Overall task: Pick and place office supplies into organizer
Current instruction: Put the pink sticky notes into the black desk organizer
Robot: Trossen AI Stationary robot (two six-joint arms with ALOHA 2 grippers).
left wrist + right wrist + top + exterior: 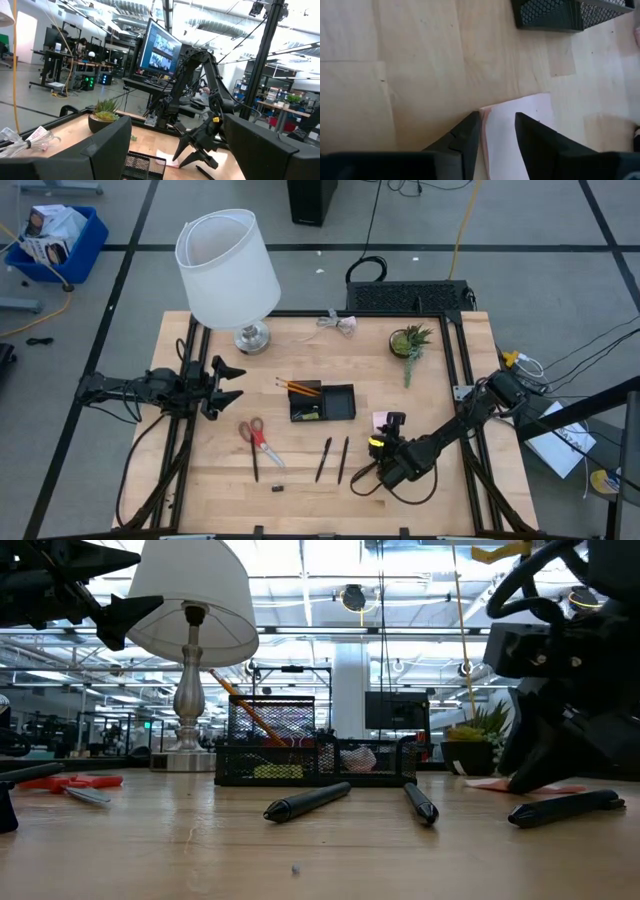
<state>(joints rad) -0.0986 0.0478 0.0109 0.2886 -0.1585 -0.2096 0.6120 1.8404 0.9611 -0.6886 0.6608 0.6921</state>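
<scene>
A pink sticky-note pad (512, 117) lies flat on the table, right of the black organizer (322, 403). My right gripper (497, 125) is down at the pad with its fingers open. One fingertip (522, 122) is over the pad's top. The other fingertip (472, 122) is just off the pad's edge. Orange pencils (298, 387) lean out of the organizer's left end. Red-handled scissors (255, 435) and two black pens (333, 460) lie near the front. A third pen (565, 807) lies by my right arm. My left gripper (235, 385) hangs open above the table's left side. My right gripper comes at the pad's edge (482, 115) slanting down from the table's near right. One finger is over the pad's top and the other is beside the pad. I cannot tell whether either fingertip touches it. The pad lies flat on the table.
A white-shaded lamp (228, 265) stands at the far left and a small potted plant (410, 340) at the far right. A bundled white cord lies between them. A tiny dark bit (278, 488) sits near the front edge.
</scene>
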